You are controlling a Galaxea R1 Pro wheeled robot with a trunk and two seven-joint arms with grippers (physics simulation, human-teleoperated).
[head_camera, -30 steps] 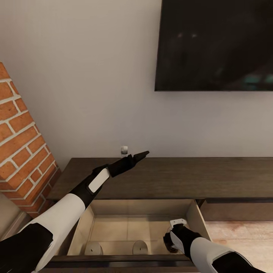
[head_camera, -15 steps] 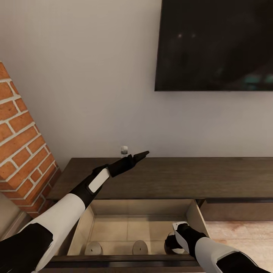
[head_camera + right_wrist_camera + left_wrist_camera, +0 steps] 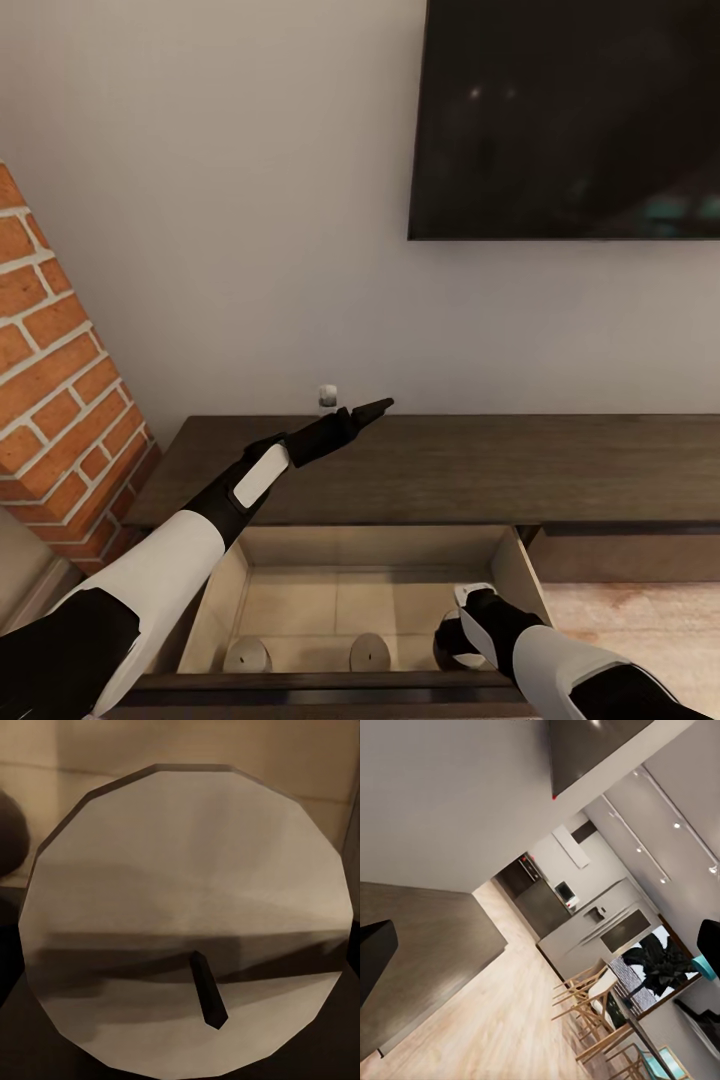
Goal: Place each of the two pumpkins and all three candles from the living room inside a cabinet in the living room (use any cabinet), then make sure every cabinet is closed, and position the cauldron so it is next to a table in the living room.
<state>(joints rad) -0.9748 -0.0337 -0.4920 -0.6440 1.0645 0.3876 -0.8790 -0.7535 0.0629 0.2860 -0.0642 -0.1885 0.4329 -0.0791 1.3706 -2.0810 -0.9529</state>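
Note:
The long dark-brown cabinet [image 3: 450, 470] stands against the wall with one drawer [image 3: 520, 575] pulled out, pale beige inside. Two squat grey-beige candles [image 3: 247, 655] [image 3: 369, 651] stand at the drawer's near end. My right gripper [image 3: 452, 645] reaches down into the drawer's right side, shut on a third candle [image 3: 180, 907]; its flat top and dark wick sit very close in the right wrist view. My left gripper [image 3: 375, 407] hovers open above the cabinet top [image 3: 427, 930], holding nothing. Pumpkins, cauldron and table are out of view.
A large black TV [image 3: 565, 115] hangs on the wall above the cabinet. A brick column [image 3: 55, 400] rises at the left. A small white object [image 3: 327, 395] sits at the back of the cabinet top. Wooden chairs [image 3: 592, 997] stand far off.
My right gripper has sunk a little lower and to the right inside the drawer over the last second, then held still. The left arm has not moved.

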